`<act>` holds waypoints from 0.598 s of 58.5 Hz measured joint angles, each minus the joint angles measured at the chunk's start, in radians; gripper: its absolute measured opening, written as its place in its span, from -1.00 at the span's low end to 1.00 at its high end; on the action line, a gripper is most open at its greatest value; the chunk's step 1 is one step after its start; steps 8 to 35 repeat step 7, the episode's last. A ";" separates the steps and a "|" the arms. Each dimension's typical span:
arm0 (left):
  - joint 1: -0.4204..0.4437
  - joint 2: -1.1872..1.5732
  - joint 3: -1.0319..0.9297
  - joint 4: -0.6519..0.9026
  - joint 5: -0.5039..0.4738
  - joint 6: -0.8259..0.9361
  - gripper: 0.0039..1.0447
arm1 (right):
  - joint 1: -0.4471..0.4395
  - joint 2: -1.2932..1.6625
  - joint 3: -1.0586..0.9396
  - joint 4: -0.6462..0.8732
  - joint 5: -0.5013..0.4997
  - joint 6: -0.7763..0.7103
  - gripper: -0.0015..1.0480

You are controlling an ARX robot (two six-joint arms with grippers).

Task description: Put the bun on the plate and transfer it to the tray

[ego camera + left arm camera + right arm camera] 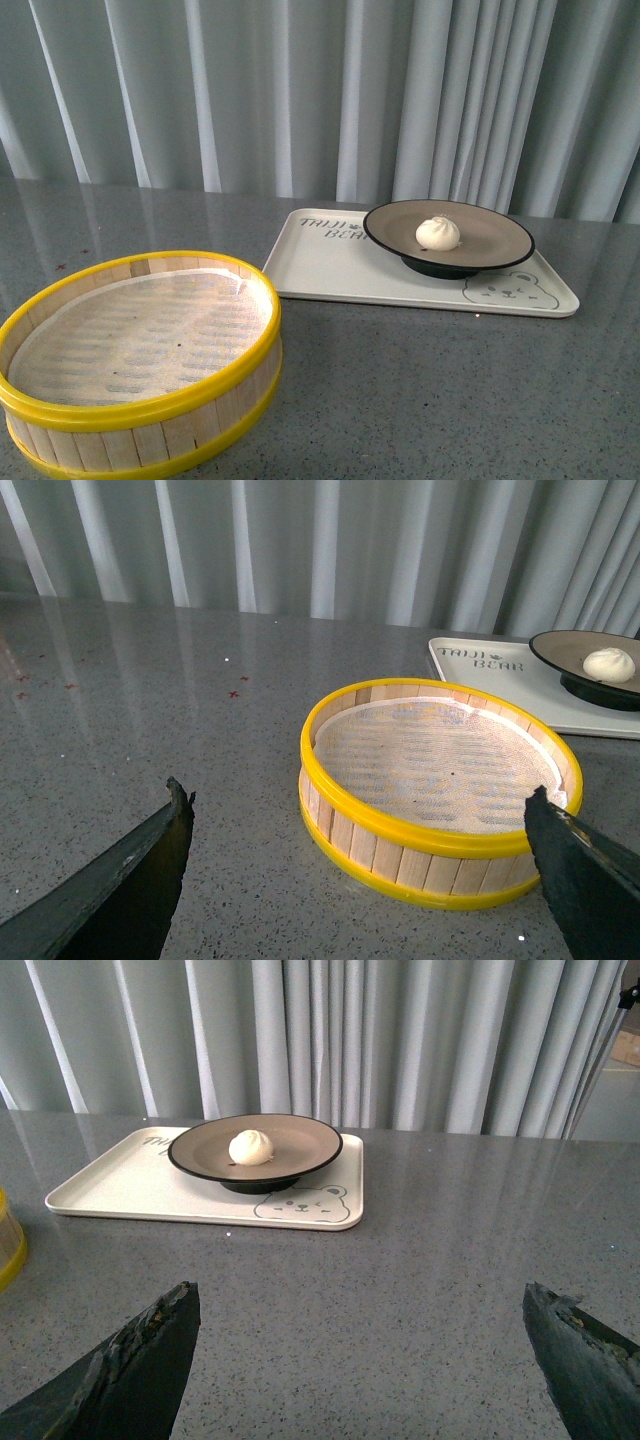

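Observation:
The white bun [438, 233] sits in the middle of the beige plate [495, 232] with the black rim. The plate stands on the cream tray [330, 270] with the bear face, at the back right of the table. Neither arm shows in the front view. In the right wrist view the bun [250, 1147], plate [300, 1140] and tray [120, 1188] lie well ahead of my right gripper [360, 1305], which is open over bare table. My left gripper [358, 805] is open too, with nothing between its fingers; bun [608, 664] and tray [480, 665] lie far beyond it.
A round wooden steamer basket [140, 440] with yellow rims stands at the front left, with nothing in it. In the left wrist view the basket [400, 850] is just ahead of the left fingers. Grey speckled tabletop [450, 390] and a pale curtain [320, 90] behind.

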 joint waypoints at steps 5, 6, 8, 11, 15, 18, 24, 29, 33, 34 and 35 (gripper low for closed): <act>0.000 0.000 0.000 0.000 0.000 0.000 0.88 | 0.000 0.000 0.000 0.000 0.000 0.000 0.84; 0.000 0.000 0.000 0.000 0.000 0.000 0.88 | 0.000 0.000 0.000 0.000 0.000 0.000 0.84; 0.000 0.000 0.000 0.000 0.000 0.000 0.88 | 0.000 0.000 0.000 0.000 0.000 0.000 0.84; 0.000 0.000 0.000 0.000 0.000 0.000 0.88 | 0.000 0.000 0.000 0.000 0.000 0.000 0.84; 0.000 0.000 0.000 0.000 0.000 0.000 0.88 | 0.000 0.000 0.000 0.000 0.000 0.000 0.84; 0.000 0.000 0.000 0.000 0.000 0.000 0.88 | 0.000 0.000 0.000 0.000 0.000 0.000 0.84; 0.000 0.000 0.000 0.000 0.000 0.000 0.88 | 0.000 0.000 0.000 0.000 0.000 0.000 0.84; 0.000 0.000 0.000 0.000 0.000 0.000 0.88 | 0.000 0.000 0.000 0.000 0.000 0.000 0.84; 0.000 0.000 0.000 0.000 0.000 0.000 0.88 | 0.000 0.000 0.000 0.000 0.000 0.000 0.84; 0.000 0.000 0.000 0.000 0.000 0.000 0.88 | 0.000 0.000 0.000 0.000 0.000 0.000 0.84; 0.000 0.000 0.000 0.000 0.000 0.000 0.88 | 0.000 0.000 0.000 0.000 0.000 0.000 0.84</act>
